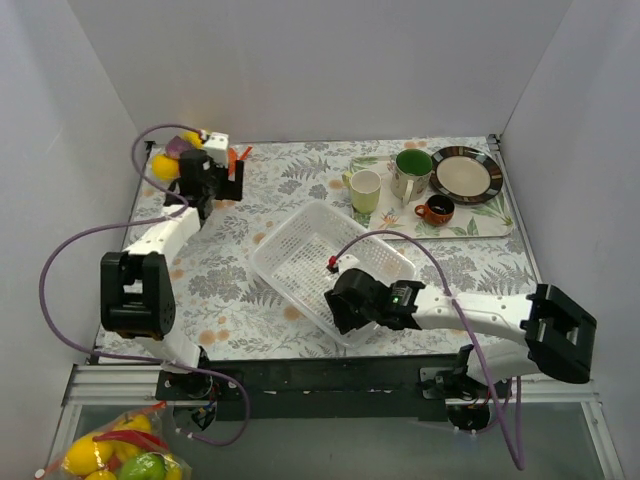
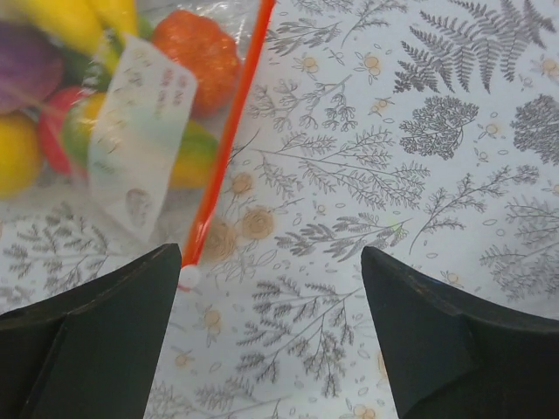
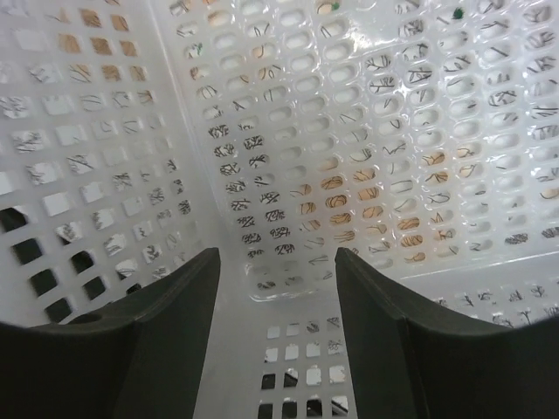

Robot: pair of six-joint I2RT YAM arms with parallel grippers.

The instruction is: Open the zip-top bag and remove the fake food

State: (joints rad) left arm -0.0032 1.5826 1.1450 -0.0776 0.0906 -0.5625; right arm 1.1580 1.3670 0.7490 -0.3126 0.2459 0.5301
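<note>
The zip-top bag lies at the far left of the table and holds the fake food. In the left wrist view the bag fills the top left, with yellow, purple, red and orange pieces inside. Its red zip strip runs diagonally down to a white end beside my left finger. My left gripper is open over bare cloth, just right of the strip. My right gripper is open at the near corner of the white basket, with nothing between its fingers.
A tray at the back right carries a pale cup, a green-lined mug, a small brown cup and a plate. A second bag of yellow and green fruit lies below the table's near left edge. White walls enclose the table.
</note>
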